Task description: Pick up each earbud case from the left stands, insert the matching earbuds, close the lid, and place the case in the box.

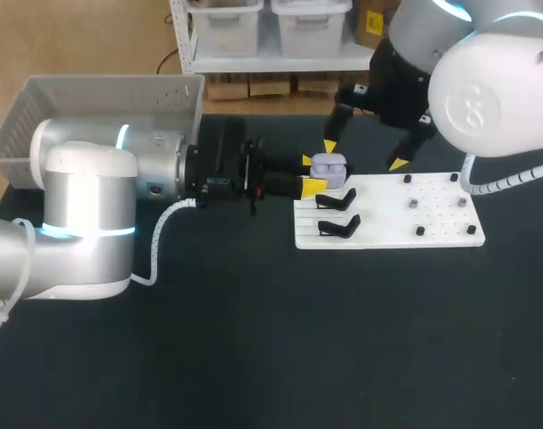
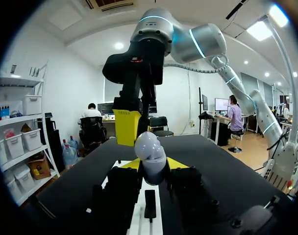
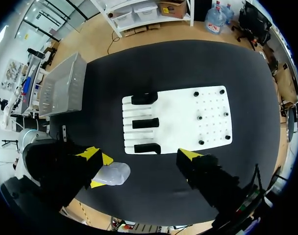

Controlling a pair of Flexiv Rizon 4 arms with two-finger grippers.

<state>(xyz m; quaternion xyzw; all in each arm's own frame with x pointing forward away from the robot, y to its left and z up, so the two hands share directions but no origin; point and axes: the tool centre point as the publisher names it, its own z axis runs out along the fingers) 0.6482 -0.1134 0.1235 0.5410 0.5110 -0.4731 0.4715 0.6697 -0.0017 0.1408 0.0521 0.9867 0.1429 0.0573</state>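
Note:
A pale lavender earbud case (image 1: pixel 329 166) hangs just over the left end of the white board (image 1: pixel 388 234), with my left gripper (image 1: pixel 313 173) shut on it from the left. In the left wrist view the case (image 2: pixel 149 155) sits between the two yellow tips. My right gripper (image 1: pixel 363 155) hovers open above and behind the case, its fingers wide apart and holding nothing. From the right wrist view the case (image 3: pixel 115 174) lies beside one of its fingertips (image 3: pixel 91 154). Small dark pegs (image 1: pixel 414 203) sit on the board's right half.
Two black stands (image 1: pixel 338 198) (image 1: pixel 340 226) show on the board's left part; the right wrist view shows three (image 3: pixel 145 123). A grey basket (image 1: pixel 102 98) stands at the back left. Black tabletop (image 1: pixel 280 340) stretches in front of the board.

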